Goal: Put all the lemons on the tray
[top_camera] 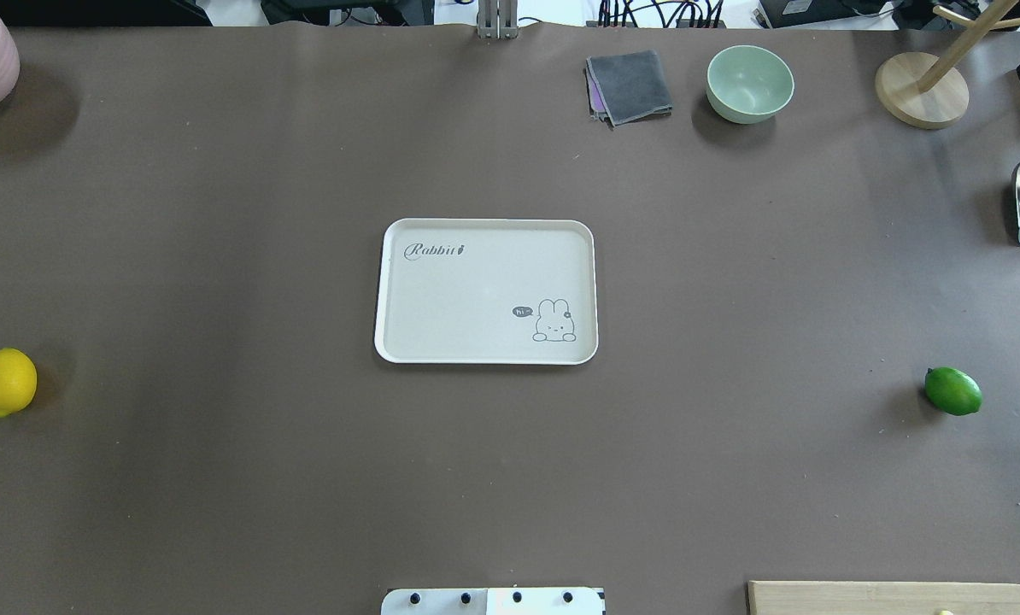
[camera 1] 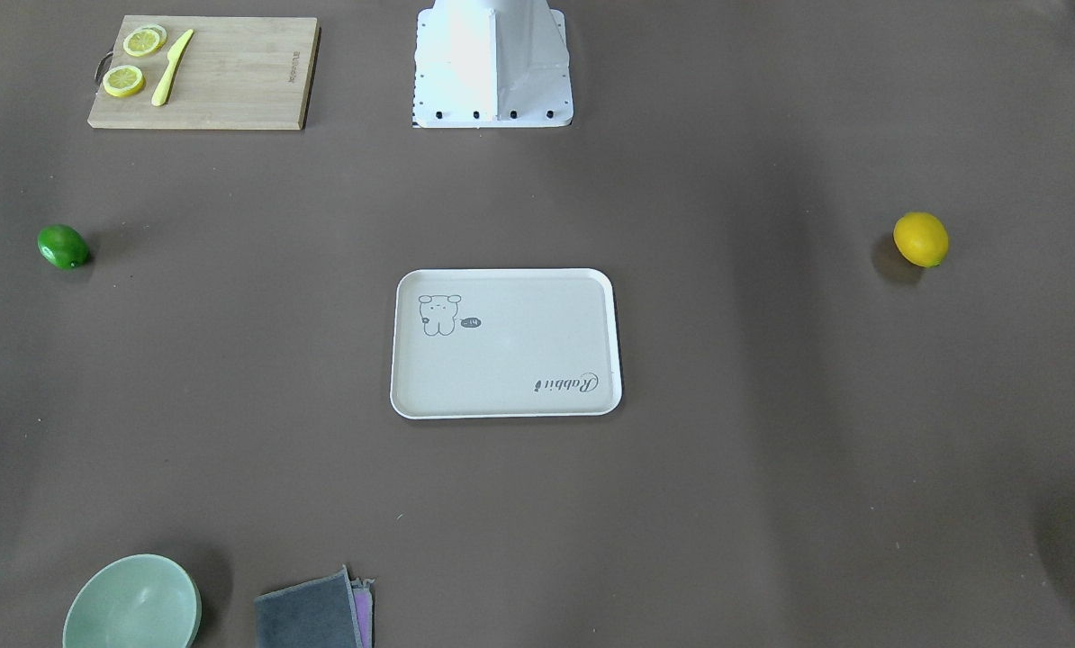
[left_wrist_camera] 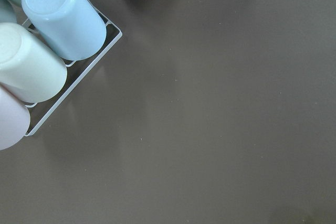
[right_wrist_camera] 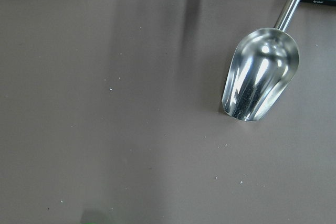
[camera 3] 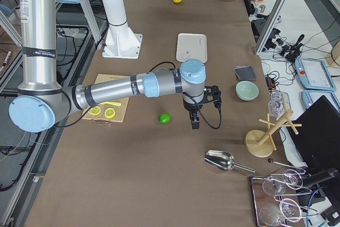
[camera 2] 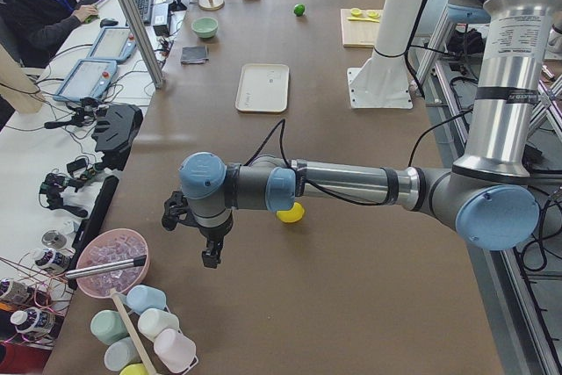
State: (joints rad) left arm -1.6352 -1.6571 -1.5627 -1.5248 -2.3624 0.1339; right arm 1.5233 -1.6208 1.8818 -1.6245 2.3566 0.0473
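Off-white tray (top_camera: 476, 290) sat mid-table on the brown cover. In the overhead view the yellow lemon (top_camera: 3, 382) lay at nine o'clock from it and the green lemon (top_camera: 953, 391) at three o'clock, both on the table and well apart from the tray. Cloth (top_camera: 630, 85) at one o'clock, bowl (top_camera: 749, 83) at two o'clock. The left gripper (camera 2: 211, 256) pointed down near a pink bowl (camera 2: 112, 261), with the yellow lemon partly hidden behind its forearm. The right gripper (camera 3: 195, 123) pointed down near the green lemon. Both showed only in the side views, so their opening could not be told, but both were empty.
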